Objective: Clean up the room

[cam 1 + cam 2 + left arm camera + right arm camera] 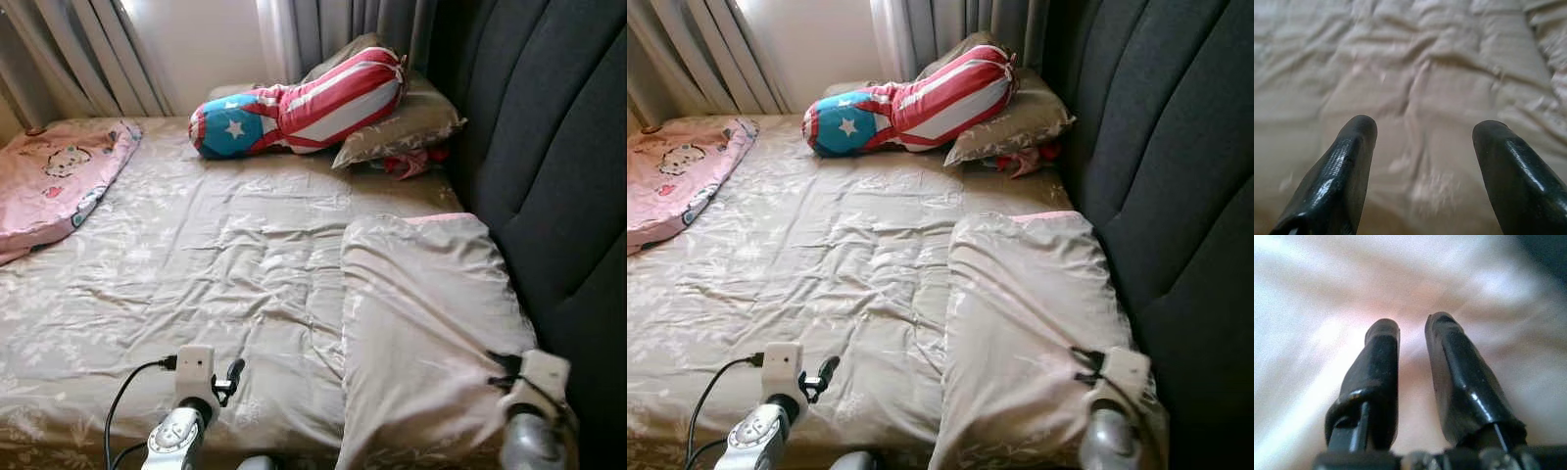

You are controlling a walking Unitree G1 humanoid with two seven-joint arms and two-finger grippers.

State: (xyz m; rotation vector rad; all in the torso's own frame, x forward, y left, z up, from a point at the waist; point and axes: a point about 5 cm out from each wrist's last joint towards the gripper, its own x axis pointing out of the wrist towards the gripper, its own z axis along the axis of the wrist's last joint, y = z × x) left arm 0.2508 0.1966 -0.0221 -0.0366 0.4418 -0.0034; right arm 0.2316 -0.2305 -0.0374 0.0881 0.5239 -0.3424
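Note:
A beige floral pillow lies on the bed's right side against the dark headboard. My right gripper is at its near right corner, and the fabric creases run toward it. In the right wrist view its fingers stand close together on pale cloth, partly open. My left gripper hovers low over the rumpled beige sheet near the bed's front edge. It is open, with nothing between its fingers.
A red-and-white striped bolster with a blue star end rests on a second beige pillow at the far end, a small red cloth beside it. A pink blanket lies far left. The padded headboard walls the right side.

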